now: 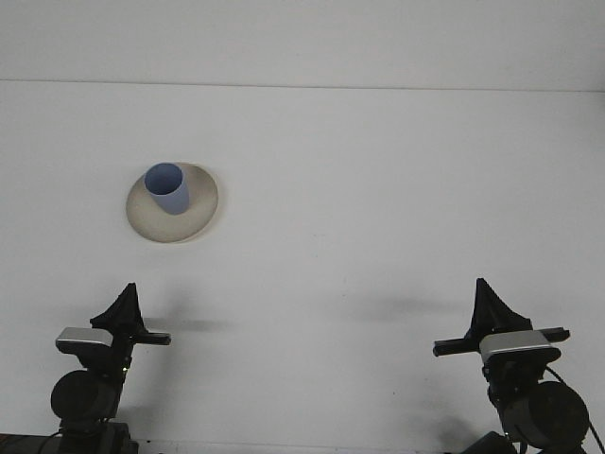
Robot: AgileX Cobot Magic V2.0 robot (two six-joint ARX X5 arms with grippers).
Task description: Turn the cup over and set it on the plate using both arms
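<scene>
A blue cup [169,192] stands upright, mouth up, on a beige plate [198,210] at the left of the white table. My left gripper [128,289] sits low near the front edge, well short of the plate and slightly left of it, with its fingers together in one point and nothing held. At the front right, my right gripper [482,285] is also shut and empty, far from the cup.
The white table [378,189] runs back to a pale wall, with its far edge about a fifth of the way down the view. Apart from the plate and cup, only faint arm shadows lie on it.
</scene>
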